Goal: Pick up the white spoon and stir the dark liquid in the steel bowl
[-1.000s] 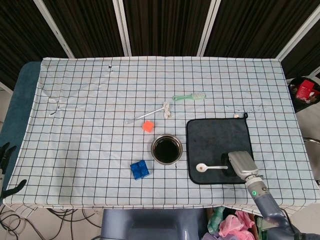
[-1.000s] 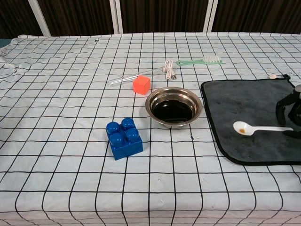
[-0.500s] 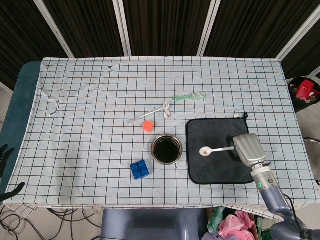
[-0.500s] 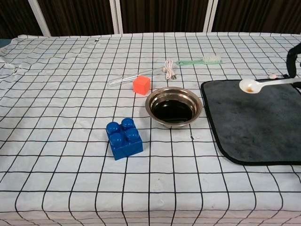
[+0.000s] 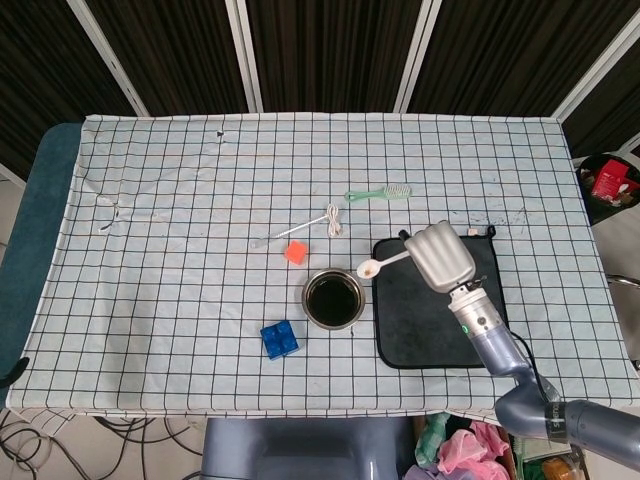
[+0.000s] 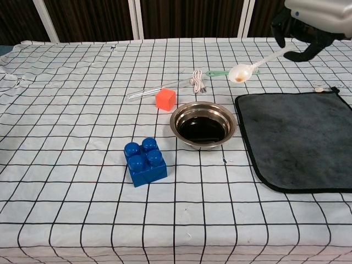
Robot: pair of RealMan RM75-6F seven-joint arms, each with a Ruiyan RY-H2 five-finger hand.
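Spoon [image 6: 250, 67] hangs up high, right of the bowl [image 6: 203, 125], pinched in the right hand [image 5: 440, 256]. Dropping too fast could splash or tip the bowl.

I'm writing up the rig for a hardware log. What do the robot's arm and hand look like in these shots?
Only the right arm shows. The right hand has a pale silver-grey, boxy shell on its back, with dark fingers curling beneath it in the chest view. A narrow wrist section carries a small green light, and behind it runs a rounded blue-grey arm. A loose black cable runs along the arm, and no readable markings show.
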